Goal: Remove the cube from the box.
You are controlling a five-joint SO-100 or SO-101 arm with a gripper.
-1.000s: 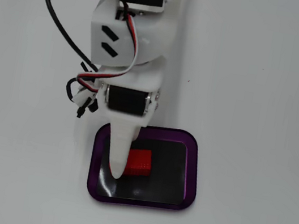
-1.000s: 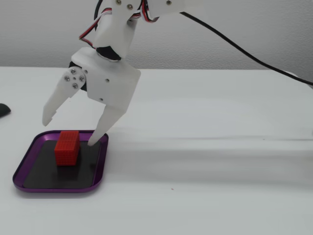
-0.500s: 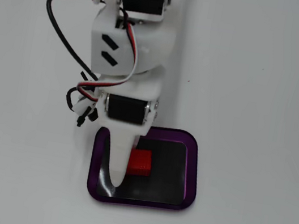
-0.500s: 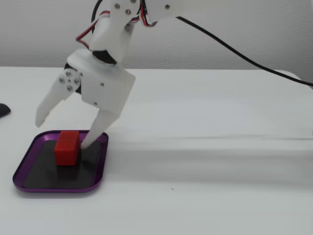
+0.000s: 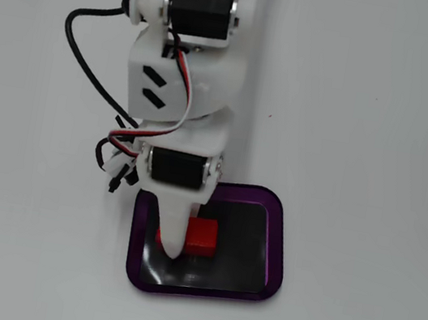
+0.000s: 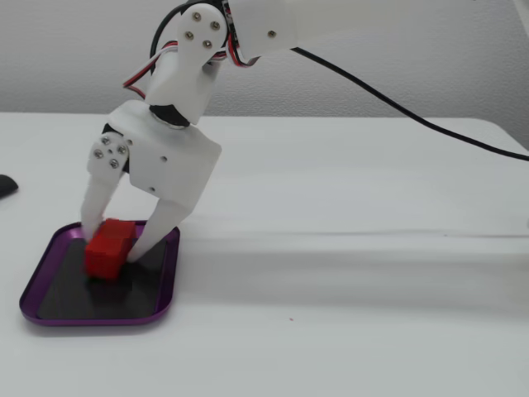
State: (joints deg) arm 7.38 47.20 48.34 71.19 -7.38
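The red cube [image 5: 203,236] is inside the box [image 5: 280,245], a shallow tray with a purple rim and a shiny black bottom, in its left half in a fixed view. My white gripper [image 5: 173,245] reaches down into the tray, and one finger covers part of the cube from above. In another fixed view the two fingers [image 6: 142,244] press on either side of the cube [image 6: 109,248], which sits at or just above the tray [image 6: 99,320] bottom. The gripper [image 6: 111,250] is shut on the cube.
The tray lies on a plain white table. A black cable [image 5: 89,73] loops off the arm to the left, and another [image 6: 413,120] hangs in the air off to the right. A small dark object [image 6: 5,185] shows at the left edge.
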